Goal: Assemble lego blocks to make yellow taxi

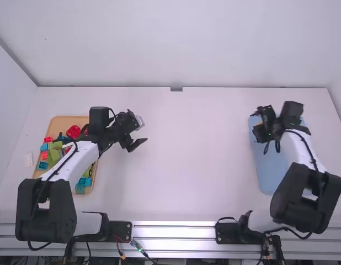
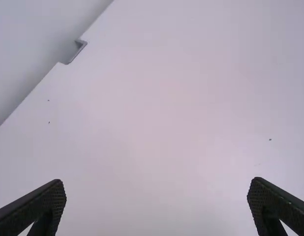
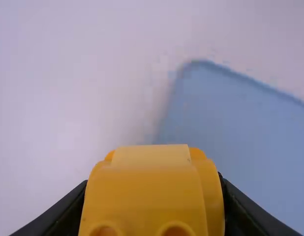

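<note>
"One taxi (image 3: 147, 196), built?"

"Apparently. Right gripper (image 3: 153, 178) clamps it at the high view's three o'clock, by the tray (image 3: 216, 108); left gripper (image 2: 157, 181) gapes empty at ten."

"What's left?"

"Likely just setting it down. Spare blocks (image 1: 53, 156) lie at nine."

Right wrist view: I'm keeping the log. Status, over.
Right end effector shut on yellow block, over blue tray's edge. Left end effector open, empty. Other blocks in tan tray, out of the way.
</note>
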